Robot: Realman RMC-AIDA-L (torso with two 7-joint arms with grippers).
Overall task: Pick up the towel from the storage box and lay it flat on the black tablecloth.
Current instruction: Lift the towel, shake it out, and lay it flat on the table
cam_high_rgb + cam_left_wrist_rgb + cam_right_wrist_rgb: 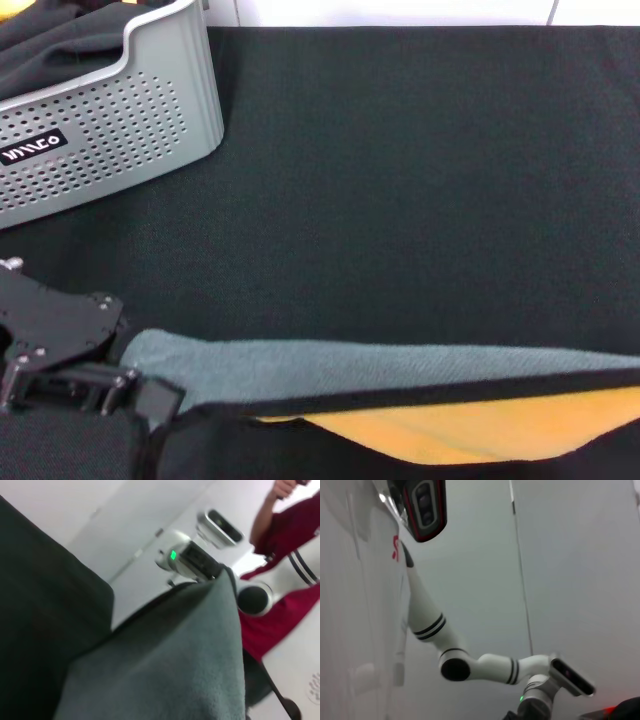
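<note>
Box: one storage box (120,140) stands at the far left of the head view, resting on the black tablecloth (400,180); dark cloth lies bunched inside it.
Left gripper: the left gripper (60,370) is raised at the near left, at the grey corner of the towel (400,375); its jaws are clamped on the cloth.
Towel: one towel, out of the box, held up along the near edge of the tablecloth from the left gripper to the right border, grey face up, with the black trim and a yellow-orange fold showing under it.
Right gripper: not in the head view; the right wrist view shows only a wall, the other arm (485,667) and the robot's head and body, so its jaws cannot be judged.
Risk, fold: the yellow underside looks doubled under, so the towel may end creased if it is let go without being pulled open.
Risk, edge: the towel is held up near the table's front, so slack cloth could slide off the near side.
Risk, uneven pull: if one corner slips, the towel would swing and land skewed.
Count: one box, one towel, one tablecloth, one gripper seen in the head view.
</note>
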